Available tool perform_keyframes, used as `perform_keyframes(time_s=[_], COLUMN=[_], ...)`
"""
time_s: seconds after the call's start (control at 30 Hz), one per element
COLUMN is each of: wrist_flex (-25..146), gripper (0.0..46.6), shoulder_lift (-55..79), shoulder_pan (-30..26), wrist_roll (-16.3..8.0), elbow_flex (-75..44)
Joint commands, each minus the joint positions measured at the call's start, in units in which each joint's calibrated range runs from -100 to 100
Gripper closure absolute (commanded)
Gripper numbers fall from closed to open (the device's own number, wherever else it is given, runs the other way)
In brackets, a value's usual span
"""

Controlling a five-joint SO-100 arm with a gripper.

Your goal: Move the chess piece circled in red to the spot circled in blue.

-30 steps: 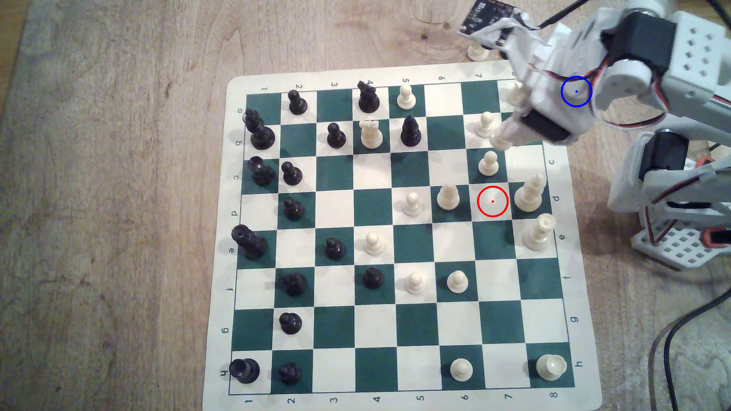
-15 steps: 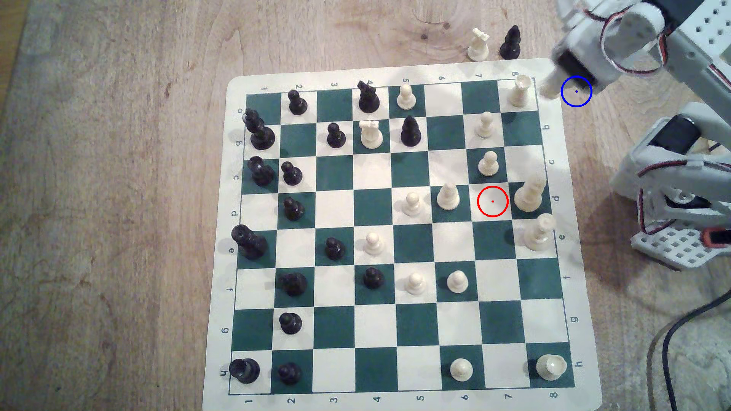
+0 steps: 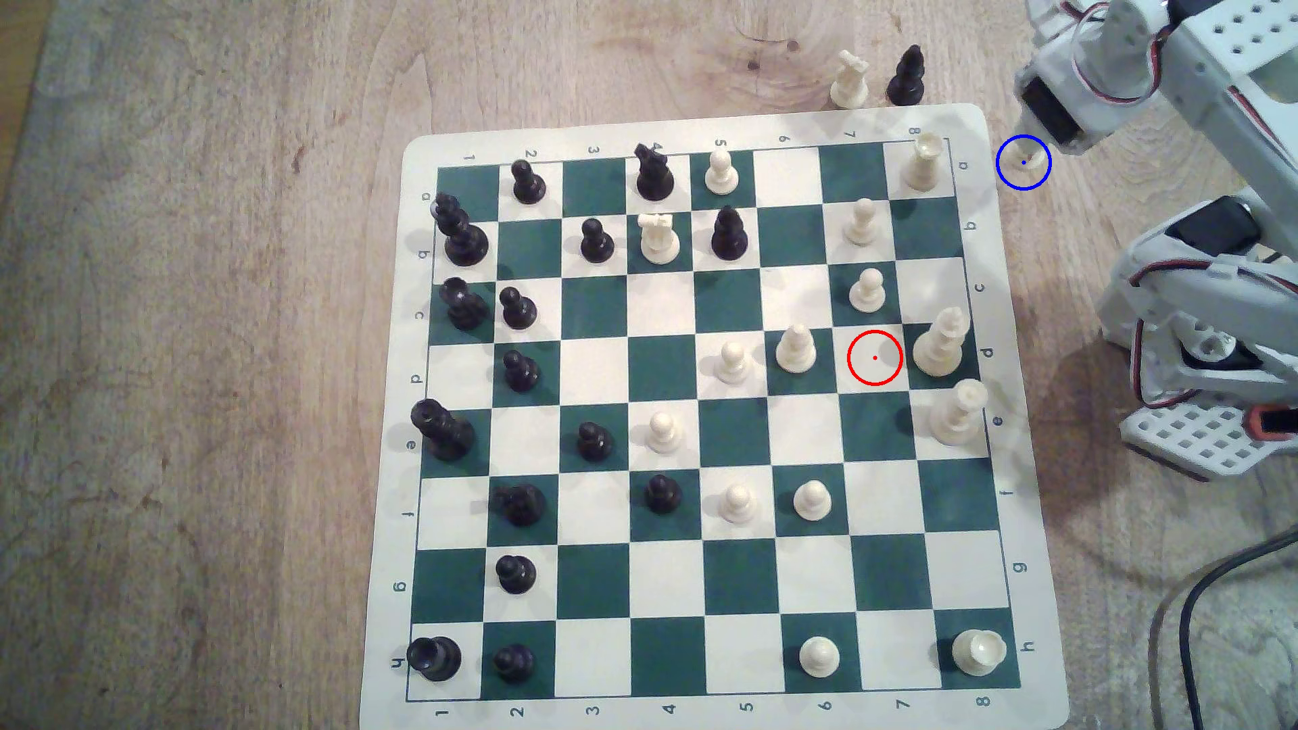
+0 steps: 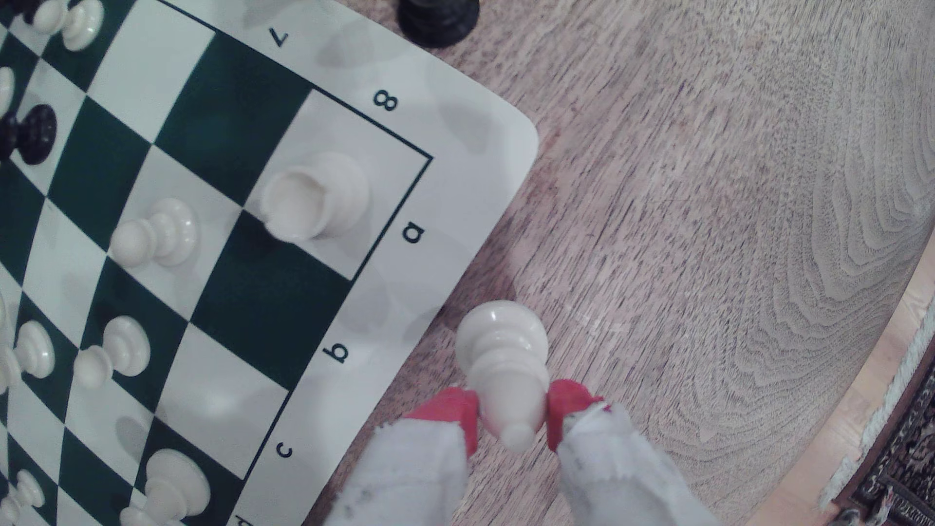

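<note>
Chess piece (image 3: 1020,163) inside the blue-ringed spot (image 3: 1039,180) in the exterior view, on bare wood at three o'clock from the board (image 3: 973,231) corner, under the gripper (image 3: 1027,147). Red ring (image 3: 874,358) left empty.

Seen in the wrist view: gripper (image 4: 512,414) clamped on the bishop (image 4: 503,369), red pads (image 4: 458,407) pinching the narrow upper part below the head. Judged light, rigid, smooth plastic, likely slippery; neck best for holding. Base apparently at or near the wood; contact unclear.

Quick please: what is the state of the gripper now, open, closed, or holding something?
Gripper: closed on the white bishop, red-tipped fingers on either side of it, over the bare wood beside the board.
</note>
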Motion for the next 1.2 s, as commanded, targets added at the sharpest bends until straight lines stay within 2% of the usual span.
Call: perform_keyframes(time_s=[0.0, 0.83, 1.0, 1.17], wrist_flex=[-3.74, -12.18, -12.18, -12.18], gripper=[46.4, 46.4, 38.3, 27.6], shoulder_lift=[1.26, 7.12, 6.95, 6.27], shoulder_pan=[1.94, 2.02, 1.94, 2.41], wrist_roll=[1.56, 2.59, 2.59, 2.39], elbow_flex=[1.59, 4.59, 4.59, 4.59])
